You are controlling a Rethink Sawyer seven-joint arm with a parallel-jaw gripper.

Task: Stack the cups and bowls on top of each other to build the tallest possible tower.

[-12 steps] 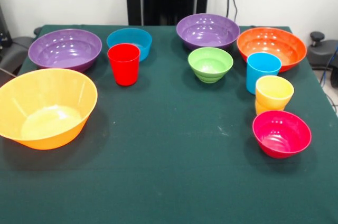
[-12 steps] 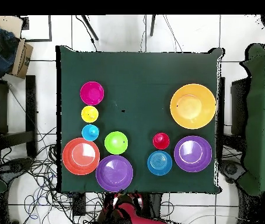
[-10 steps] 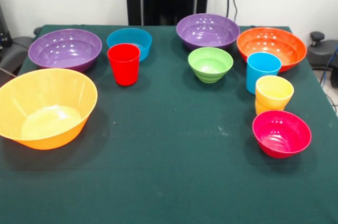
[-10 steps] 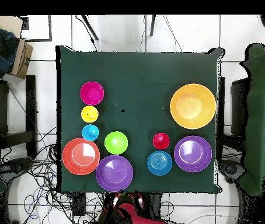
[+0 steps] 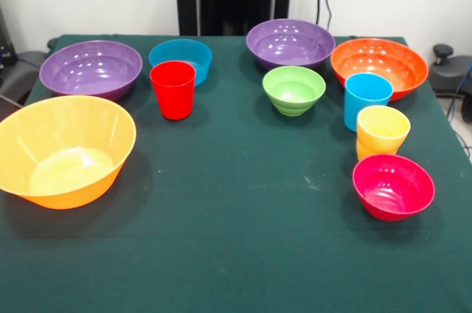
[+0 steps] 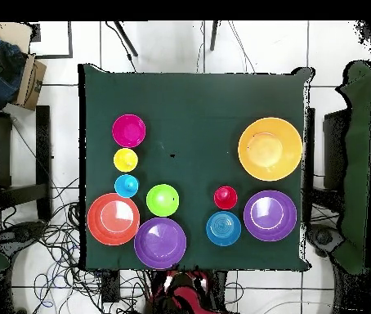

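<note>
Nothing is stacked — every cup and bowl sits apart on the green surface (image 5: 236, 239). From the front view's centre, the red cup (image 5: 172, 89) stands at 10 o'clock beside the blue bowl (image 5: 181, 55); the light blue cup (image 5: 366, 100) and yellow cup (image 5: 381, 133) stand at 3 o'clock, with the pink bowl (image 5: 392, 187) just below. The yellow-orange bowl (image 5: 65, 150) lies at 9 o'clock. Only the red arm (image 6: 185, 294) shows overhead — whether the claw is open or closed cannot be told.
</note>
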